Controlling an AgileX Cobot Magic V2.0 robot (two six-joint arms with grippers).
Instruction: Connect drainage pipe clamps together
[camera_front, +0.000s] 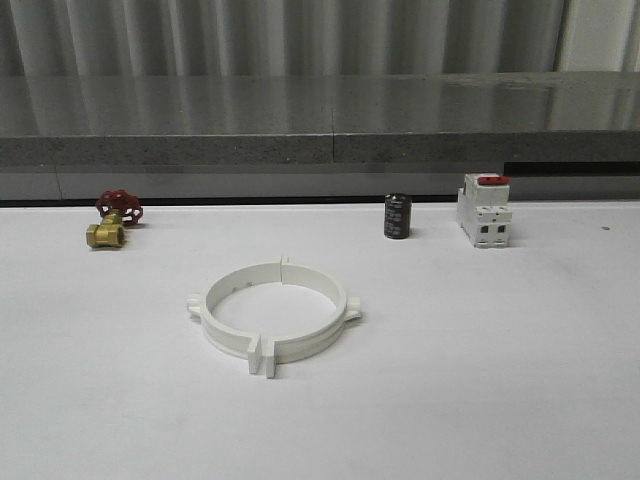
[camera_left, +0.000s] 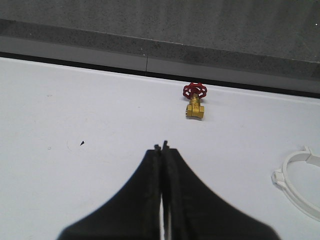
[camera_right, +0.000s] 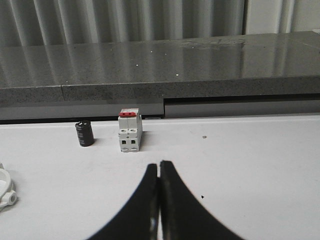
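Observation:
The two white drainage pipe clamps (camera_front: 273, 312) lie flat in the middle of the table, set against each other as a ring. Their flange tabs meet at the near side (camera_front: 264, 356) and at the far side (camera_front: 285, 266). A piece of the ring's rim and a side lug (camera_left: 300, 175) appear in the left wrist view, and one lug (camera_right: 6, 192) in the right wrist view. My left gripper (camera_left: 161, 146) is shut with nothing in it, well away from the ring. My right gripper (camera_right: 159, 163) is shut and empty too, over bare table.
A brass valve (camera_front: 113, 221) with a red handwheel stands at the back left. A black cylinder (camera_front: 397, 217) and a white breaker (camera_front: 484, 210) with a red switch stand at the back right. A grey ledge (camera_front: 320, 125) runs behind the table.

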